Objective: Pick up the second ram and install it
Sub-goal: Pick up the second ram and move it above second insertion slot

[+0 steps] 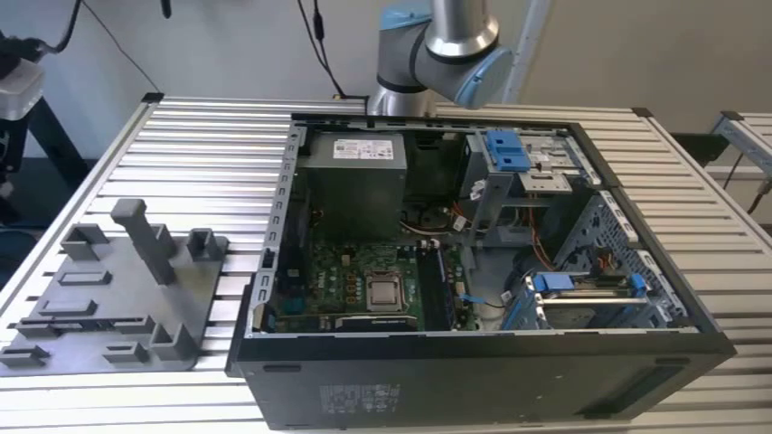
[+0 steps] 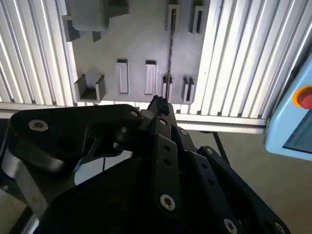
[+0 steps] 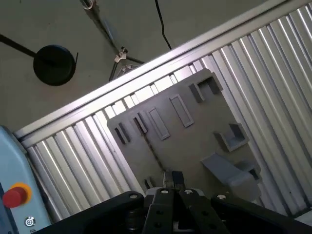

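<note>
Nearest the lens in both wrist views: the black, bolted metal linkage of the gripper (image 2: pixel 158 104) (image 3: pixel 173 179), tapering to two slim black fingers (image 3: pixel 178 177). Fingers pressed together, pinching nothing. Hangs over a flat grey plastic tray (image 2: pixel 136 44) (image 3: pixel 195 141), well apart from it.

Standing on edge in the tray's slots: the second ram (image 2: pixel 170 48) (image 3: pixel 152 152), a thin dark memory stick. Seen from above as little more than a narrow dark line between small grey upright holders. Lies below the fingertips and roughly in line with them, with one end of the line reaching the fingertips in both wrist views, yet clearly lower. Not touched, not gripped. Elsewhere on the tray, rectangular pockets and a chunky grey plastic upright post (image 2: pixel 90 12) (image 3: pixel 229 173).

In the exterior view, the same tray (image 1: pixel 121 303) resting on a ribbed aluminium table (image 1: pixel 205 154), just to the exterior view's left of a black, open-sided computer case (image 1: pixel 483 380), with the post (image 1: pixel 145 240) rising from the tray's far half. Inside the case: a green motherboard (image 1: pixel 338 271) with a square silver CPU socket (image 1: pixel 386 291), a grey power supply box (image 1: pixel 350 181) at the far end, and blue plastic latches (image 1: pixel 507 149) toward the exterior view's right. Beyond the case's far wall, a silver and blue-grey jointed arm (image 1: pixel 440 41) rising upward.

Off the table's edge in both wrist views, a pale blue box (image 2: pixel 292 126) (image 3: pixel 12 161) with a round red button. On the floor in the first wrist view, a round black disc base (image 3: pixel 54 65).
</note>
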You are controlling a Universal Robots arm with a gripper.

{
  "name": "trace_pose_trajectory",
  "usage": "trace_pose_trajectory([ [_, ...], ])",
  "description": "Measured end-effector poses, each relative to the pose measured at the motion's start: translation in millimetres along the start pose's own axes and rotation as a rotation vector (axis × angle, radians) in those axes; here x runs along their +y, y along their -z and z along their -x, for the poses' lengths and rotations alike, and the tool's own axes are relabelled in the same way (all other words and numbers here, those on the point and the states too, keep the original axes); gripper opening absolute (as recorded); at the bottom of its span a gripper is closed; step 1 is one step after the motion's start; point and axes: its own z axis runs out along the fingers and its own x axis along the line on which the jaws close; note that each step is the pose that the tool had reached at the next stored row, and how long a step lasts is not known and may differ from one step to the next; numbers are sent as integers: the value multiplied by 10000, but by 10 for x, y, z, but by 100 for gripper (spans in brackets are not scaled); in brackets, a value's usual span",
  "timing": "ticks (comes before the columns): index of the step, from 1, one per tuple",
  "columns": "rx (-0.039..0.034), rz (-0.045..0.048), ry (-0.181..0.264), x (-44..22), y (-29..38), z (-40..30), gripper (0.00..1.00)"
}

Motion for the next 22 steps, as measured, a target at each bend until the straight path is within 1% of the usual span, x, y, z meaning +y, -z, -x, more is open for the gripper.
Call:
trace_pose_trajectory([
  [3,-6,-30,390,0,-11,0,11],
  [6,12,-47,740,0,-22,0,11],
  [10,-12,-140,1078,2,-46,-2,11],
  [12,-12,-166,1280,2,-57,-2,11],
  [14,20,-170,1530,7,-61,-2,11],
  [16,55,-169,1902,6,-63,-3,11],
  [20,88,-153,2573,10,-63,-4,11],
  [22,88,-158,2676,17,-64,-9,11],
])
